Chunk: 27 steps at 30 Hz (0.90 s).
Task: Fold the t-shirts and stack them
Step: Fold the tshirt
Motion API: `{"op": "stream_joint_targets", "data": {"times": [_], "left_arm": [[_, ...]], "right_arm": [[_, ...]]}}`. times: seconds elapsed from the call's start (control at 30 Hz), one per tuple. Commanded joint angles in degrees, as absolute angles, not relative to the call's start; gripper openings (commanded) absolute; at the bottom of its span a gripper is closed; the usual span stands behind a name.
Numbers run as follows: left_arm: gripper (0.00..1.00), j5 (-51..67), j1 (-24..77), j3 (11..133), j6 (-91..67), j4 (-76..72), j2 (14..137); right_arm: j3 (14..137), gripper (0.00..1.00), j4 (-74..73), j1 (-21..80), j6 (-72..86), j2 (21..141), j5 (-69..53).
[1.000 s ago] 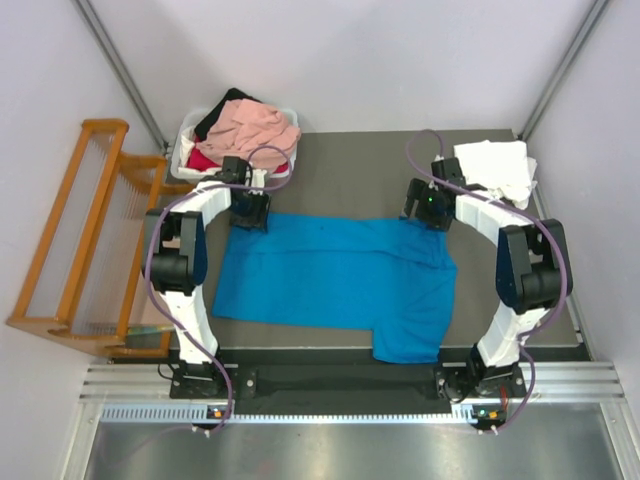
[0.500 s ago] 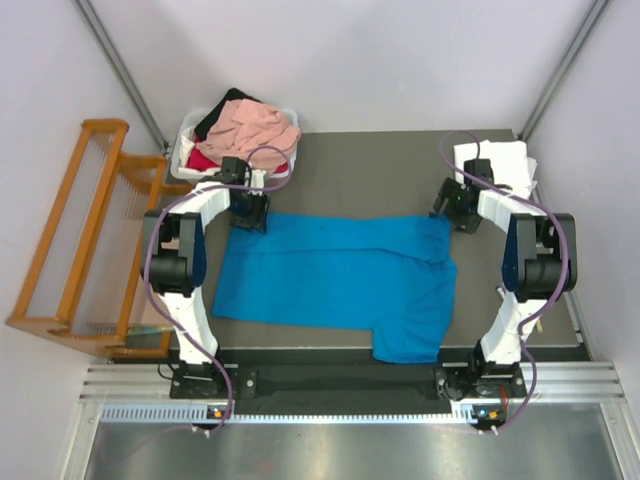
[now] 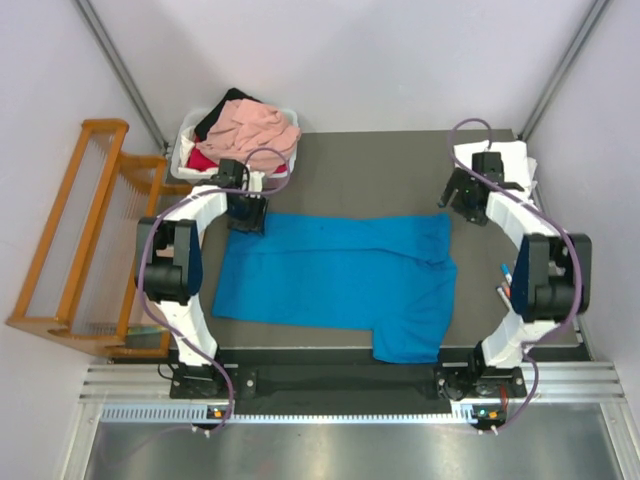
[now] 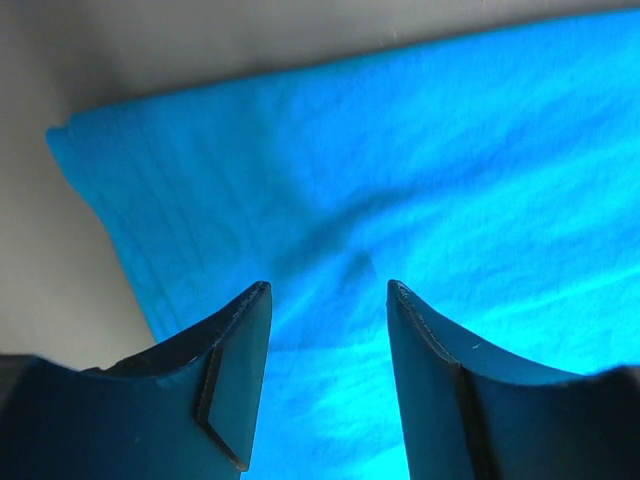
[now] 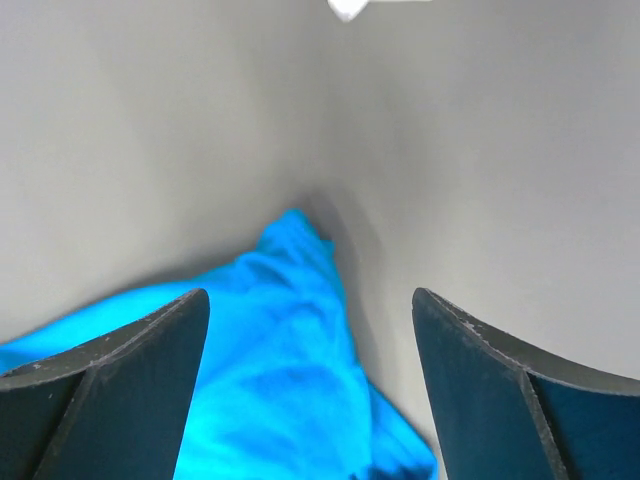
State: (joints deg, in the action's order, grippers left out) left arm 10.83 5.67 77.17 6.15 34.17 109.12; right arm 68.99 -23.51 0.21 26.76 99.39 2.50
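- Blue t-shirt point(image 3: 340, 275) lies spread flat across the middle of the dark counter point(image 3: 370, 165), with one flap reaching toward the near edge on the right side.
- Left claw point(image 3: 245, 213) hangs over the far left corner of that shirt. Its jaws stand roughly half apart with blue cloth showing in the gap, and nothing is pinched between them (a small wrinkle sits in the fabric just ahead of the tips).
- Right claw point(image 3: 462, 195) sits just beyond the shirt's far right corner, over bare counter. Its jaws are spread wide and hold nothing; in the wrist view the pointed corner of blue cloth lies below and between them.
- White tub point(image 3: 190, 135) stands at the far left corner of the counter, just behind the left claw. A salmon-pink tee point(image 3: 260, 122) is heaped on top of it, a black tee point(image 3: 215, 115) shows at its back edge, and a red tee point(image 3: 205, 160) shows at its front.
- White tee point(image 3: 515, 155) lies folded at the far right corner, partly hidden by the right arm.
- Wooden rack point(image 3: 70, 240) stands off the left side of the counter.
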Motion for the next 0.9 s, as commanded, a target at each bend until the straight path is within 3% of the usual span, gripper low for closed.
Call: {"op": "stream_joint_targets", "data": {"times": [0.0,0.13,0.33,0.87], "left_arm": [[0.55,10.2,5.6,75.3,7.1,33.2,104.0],[0.55,9.9,5.6,73.3,6.6,32.4,103.3],[0.54,10.1,5.4,71.4,6.0,31.5,102.7],[0.54,10.5,4.8,71.7,5.9,31.7,102.2]], "right_arm": [[65.5,0.82,-19.9,0.4,26.8,87.8,5.5],[64.7,0.83,-17.1,0.6,27.5,86.7,-4.3],[70.0,0.80,-17.7,4.4,26.6,96.7,-13.1],[75.0,0.80,-18.8,10.7,25.8,106.3,-8.9]]}}
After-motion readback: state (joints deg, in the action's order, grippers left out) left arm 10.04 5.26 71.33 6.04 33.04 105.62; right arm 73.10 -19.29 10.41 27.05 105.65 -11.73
